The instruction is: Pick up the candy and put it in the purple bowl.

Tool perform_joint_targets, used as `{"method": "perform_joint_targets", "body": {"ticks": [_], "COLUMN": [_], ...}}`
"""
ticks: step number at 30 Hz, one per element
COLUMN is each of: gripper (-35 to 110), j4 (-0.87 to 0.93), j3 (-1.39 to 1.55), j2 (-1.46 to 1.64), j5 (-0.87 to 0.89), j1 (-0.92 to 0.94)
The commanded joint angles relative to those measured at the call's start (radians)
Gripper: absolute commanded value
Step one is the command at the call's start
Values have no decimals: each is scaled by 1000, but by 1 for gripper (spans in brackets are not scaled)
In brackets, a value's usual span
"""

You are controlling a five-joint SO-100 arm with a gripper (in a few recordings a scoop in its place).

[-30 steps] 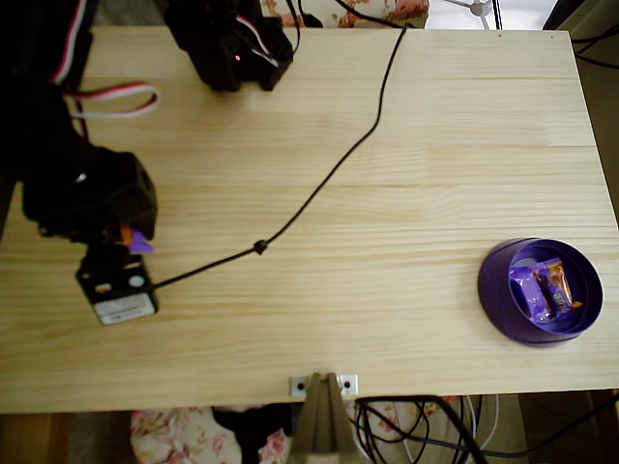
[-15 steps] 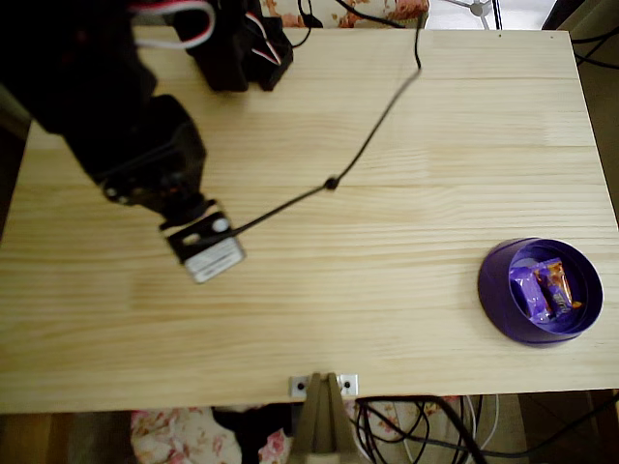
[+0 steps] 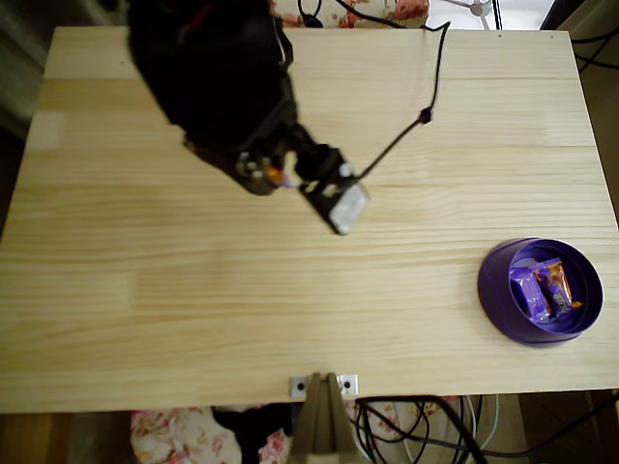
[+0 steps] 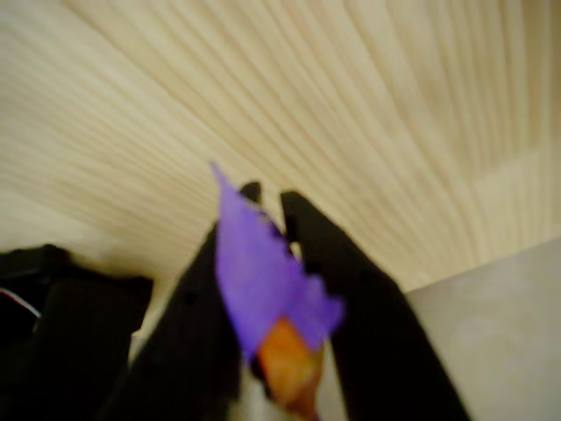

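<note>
Wooden table seen from overhead, with the black arm above its upper middle. Purple bowl near the right edge, holding two wrapped sweets. Wrist view: gripper with fingers pinching the candy, purple wrapper up, orange end below.

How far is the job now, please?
Done: two candies already lie in the purple bowl at the table's right in the overhead view. In hand: the gripper holds a candy between its fingers, above the table's middle. Left: carry it right to the bowl and release it.
</note>
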Motion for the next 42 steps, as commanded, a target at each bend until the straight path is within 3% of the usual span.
{"method": "perform_joint_targets", "body": {"ticks": [1,22,30,42], "gripper": [0,0,0,0], "j4": [20,221,385,316], "j3": [-190,-1161,-1891,-2115], "j2": [-46,-738,-1177,-1304], "j5": [32,92,107,120], "j1": [-115,-414,-480,-574]}}
